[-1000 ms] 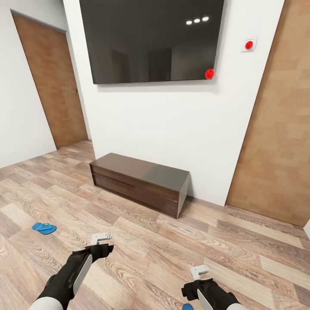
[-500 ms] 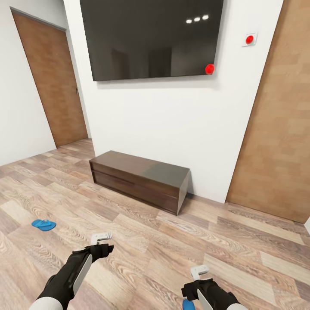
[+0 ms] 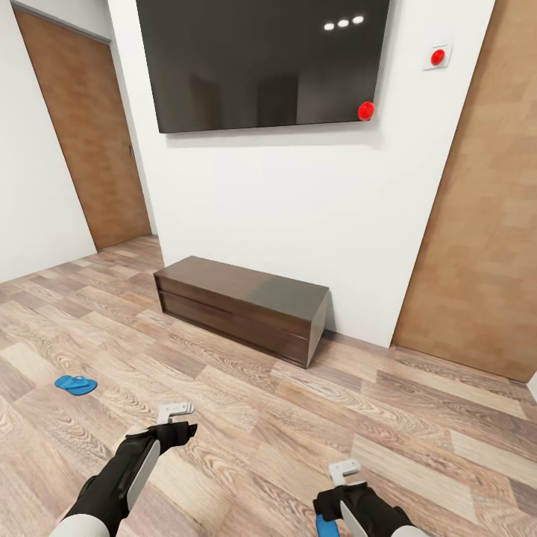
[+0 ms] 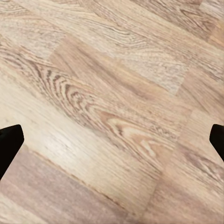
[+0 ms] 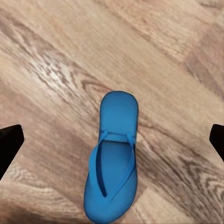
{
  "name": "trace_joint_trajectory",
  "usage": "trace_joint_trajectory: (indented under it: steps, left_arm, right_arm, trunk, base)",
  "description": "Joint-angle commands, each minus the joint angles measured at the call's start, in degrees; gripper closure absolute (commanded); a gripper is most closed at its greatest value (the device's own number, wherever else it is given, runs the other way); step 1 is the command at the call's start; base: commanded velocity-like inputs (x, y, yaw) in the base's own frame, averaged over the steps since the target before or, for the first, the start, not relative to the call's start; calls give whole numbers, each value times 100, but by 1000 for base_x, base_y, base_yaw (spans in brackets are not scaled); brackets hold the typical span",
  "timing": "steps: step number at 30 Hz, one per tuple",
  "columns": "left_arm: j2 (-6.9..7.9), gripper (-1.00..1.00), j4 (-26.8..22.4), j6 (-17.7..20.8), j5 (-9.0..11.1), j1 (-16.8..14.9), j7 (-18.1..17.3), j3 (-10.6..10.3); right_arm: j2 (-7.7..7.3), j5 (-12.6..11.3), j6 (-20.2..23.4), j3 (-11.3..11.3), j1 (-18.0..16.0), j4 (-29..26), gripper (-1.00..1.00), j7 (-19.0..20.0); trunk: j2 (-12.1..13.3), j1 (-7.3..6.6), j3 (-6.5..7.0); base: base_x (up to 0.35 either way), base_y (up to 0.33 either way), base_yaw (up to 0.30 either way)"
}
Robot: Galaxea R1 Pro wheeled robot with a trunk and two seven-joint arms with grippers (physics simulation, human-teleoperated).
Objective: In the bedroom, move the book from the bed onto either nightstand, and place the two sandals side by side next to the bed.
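Nearest the robot, low over the wood-plank floor (image 3: 246,418), its two black arms reach forward. At the right arm's gripper (image 3: 344,470), a blue sandal (image 5: 113,158) lies flat on the planks just beneath, strap side up, a sliver of it showing beside the arm in the head view (image 3: 325,526). The right wrist view shows the jaws spread wide, one dark fingertip (image 5: 9,144) at each edge, gripping nothing. The left gripper (image 3: 175,409) hangs over bare planks; its jaws are spread too, fingertips (image 4: 8,147) far apart and holding nothing.

Farther out on the robot's left, a second sandal (image 3: 75,385) lies alone on the floor, well apart from both arms.

Beyond that, a low dark wooden bench (image 3: 242,306) stands against a white wall (image 3: 283,209). Above it hangs a large black screen (image 3: 261,63) with a red dot at its lower corner. A small white plate with a red button (image 3: 437,57) sits on the wall beside it. Brown wood panels (image 3: 477,209) flank the wall on both sides.
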Motion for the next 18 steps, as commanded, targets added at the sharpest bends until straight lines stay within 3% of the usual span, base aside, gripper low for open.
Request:
trace_joint_trajectory:
  steps: [1, 5, 18]
  left_arm:
    - [0, -100, -8, 33, 47, -1, -2, 5]
    - [0, -100, -9, 33, 47, -1, -2, 5]
    - [0, -100, -14, 33, 46, -1, -2, 5]
  right_arm:
    - [-1, 42, 42, 28, -1, -12, -100, -6]
    - [20, 40, 56, 24, -1, -8, -100, -10]
    - [43, 40, 79, 20, -1, 28, -100, -15]
  trunk:
    - [-2, -1, -6]
    - [-2, -1, -6]
    - [-20, 32, -294]
  base:
    - [0, 0, 0]
    - [0, 0, 0]
    - [0, 0, 0]
